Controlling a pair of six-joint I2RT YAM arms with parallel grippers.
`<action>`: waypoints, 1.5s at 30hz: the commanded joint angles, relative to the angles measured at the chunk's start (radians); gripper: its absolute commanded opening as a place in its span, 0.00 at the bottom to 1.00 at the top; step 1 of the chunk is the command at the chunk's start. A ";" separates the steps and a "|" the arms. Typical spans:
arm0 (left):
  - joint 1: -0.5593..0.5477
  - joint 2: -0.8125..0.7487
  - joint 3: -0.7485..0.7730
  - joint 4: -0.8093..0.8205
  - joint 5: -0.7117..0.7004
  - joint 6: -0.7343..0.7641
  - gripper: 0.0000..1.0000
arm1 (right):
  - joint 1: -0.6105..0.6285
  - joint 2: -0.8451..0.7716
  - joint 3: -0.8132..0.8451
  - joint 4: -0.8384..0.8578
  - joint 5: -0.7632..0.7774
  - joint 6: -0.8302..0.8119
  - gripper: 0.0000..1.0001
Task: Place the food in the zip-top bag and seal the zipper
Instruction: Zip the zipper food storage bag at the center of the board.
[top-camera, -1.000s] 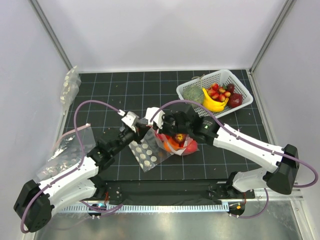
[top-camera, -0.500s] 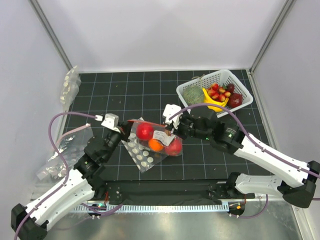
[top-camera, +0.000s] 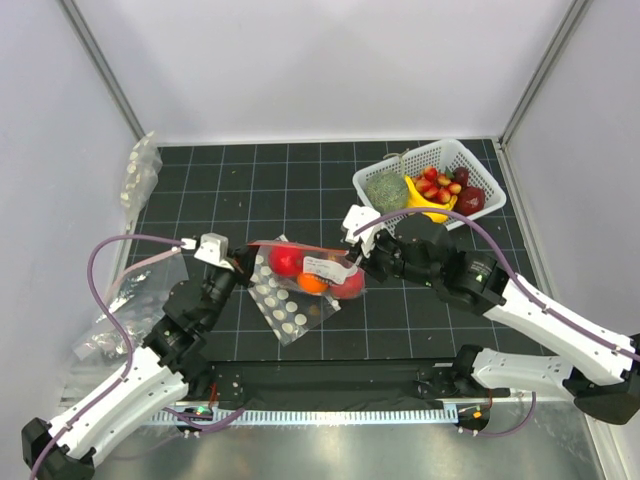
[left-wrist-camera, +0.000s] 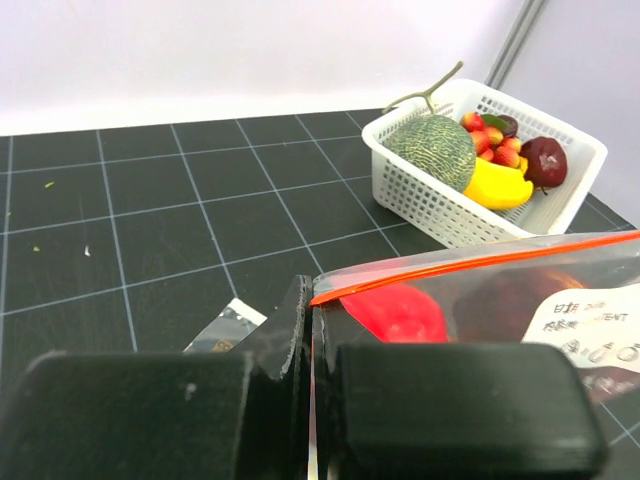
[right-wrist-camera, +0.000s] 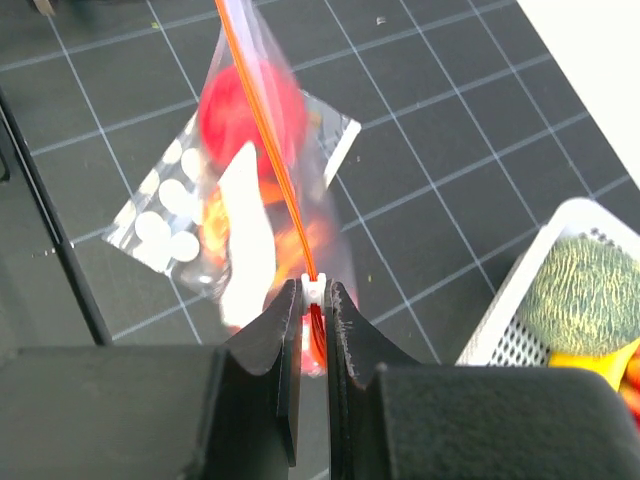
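Hanging taut between the two arms, the zip-top bag (top-camera: 305, 270) appears held clear of the black mat (top-camera: 250, 180) near the table's middle, with the food (top-camera: 287, 262), red balls and one orange, sagging in its belly. The left gripper (top-camera: 238, 262) is pressed together on the bag's left corner just under the zipper (right-wrist-camera: 268, 130). The right gripper (top-camera: 358, 262) pinches the strip's right end, where a small white slider (right-wrist-camera: 314, 290) sits between its fingers. The film looks thin, limp and slippery, so I judge it will fold or slide unless taken at the stiffer strip. The balls seem light yet free to roll, shifting the load. A packet of white discs (top-camera: 290, 315) lies beneath.
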 joint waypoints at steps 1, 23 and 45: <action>0.023 -0.006 0.002 0.017 -0.164 0.023 0.00 | -0.015 -0.053 0.045 -0.141 0.096 0.017 0.01; 0.020 -0.006 0.014 0.024 -0.130 0.008 0.05 | -0.013 -0.101 0.059 -0.169 -0.002 0.023 0.01; 0.019 0.115 0.077 0.086 0.147 -0.030 0.96 | -0.016 -0.137 -0.088 0.169 0.153 0.071 0.01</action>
